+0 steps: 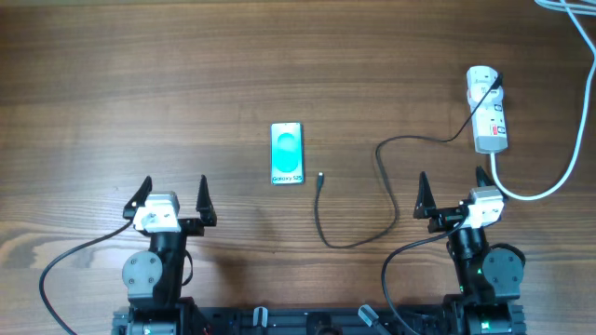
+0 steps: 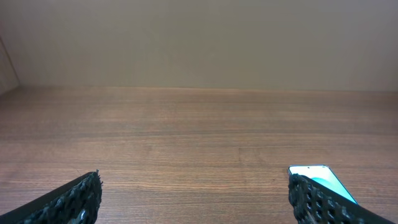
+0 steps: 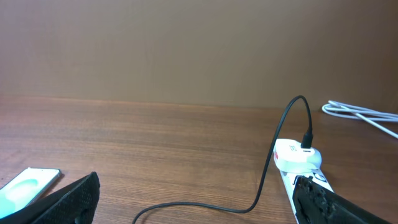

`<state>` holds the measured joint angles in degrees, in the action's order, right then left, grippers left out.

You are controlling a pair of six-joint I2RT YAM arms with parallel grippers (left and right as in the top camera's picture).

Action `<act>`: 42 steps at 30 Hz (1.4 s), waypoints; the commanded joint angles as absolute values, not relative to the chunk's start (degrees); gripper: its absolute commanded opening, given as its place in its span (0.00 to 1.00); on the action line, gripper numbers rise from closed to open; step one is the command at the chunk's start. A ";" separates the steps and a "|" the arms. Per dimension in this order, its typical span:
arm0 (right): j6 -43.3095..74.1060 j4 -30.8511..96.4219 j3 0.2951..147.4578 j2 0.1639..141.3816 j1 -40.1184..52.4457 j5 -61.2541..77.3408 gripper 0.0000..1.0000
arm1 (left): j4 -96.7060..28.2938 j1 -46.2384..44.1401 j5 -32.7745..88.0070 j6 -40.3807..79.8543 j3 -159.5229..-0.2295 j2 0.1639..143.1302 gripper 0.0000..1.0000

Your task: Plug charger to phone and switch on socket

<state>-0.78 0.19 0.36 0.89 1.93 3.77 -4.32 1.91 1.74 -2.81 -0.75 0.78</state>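
The phone (image 1: 287,154) lies flat mid-table, turquoise screen up, "Galaxy" text at its near end. It also shows in the left wrist view (image 2: 317,175) and the right wrist view (image 3: 25,185). The charger (image 1: 385,200), a thin black cable, loops from the socket (image 1: 488,110) to a free plug tip just right of the phone. The cable also shows in the right wrist view (image 3: 273,168), plugged into the socket (image 3: 298,157). My left gripper (image 1: 172,194) is open and empty, near the front left. My right gripper (image 1: 453,189) is open and empty, just in front of the socket.
A thick white cord (image 1: 549,186) runs from the socket's near end, curving right and up to the far right corner; it also shows in the right wrist view (image 3: 360,114). The wooden table (image 1: 140,93) spreads around. The arm bases stand at the front edge.
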 commanded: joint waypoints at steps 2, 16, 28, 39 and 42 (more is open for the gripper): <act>-1.45 0.03 0.36 0.58 1.63 2.83 1.00 | -4.38 2.31 1.63 -3.86 -0.32 0.38 1.00; -1.45 0.03 0.36 0.58 1.63 2.81 1.00 | -2.42 2.31 20.08 22.15 -0.34 0.38 1.00; -1.48 0.03 0.36 0.58 1.63 2.81 1.00 | 14.59 2.31 23.55 33.54 -0.34 0.38 1.00; -1.48 0.03 0.36 0.58 1.63 2.81 1.00 | 11.11 2.33 19.86 37.50 -11.55 5.52 1.00; -1.48 0.03 0.36 0.58 1.63 2.83 1.00 | -0.14 2.33 19.40 35.68 -20.38 12.93 0.99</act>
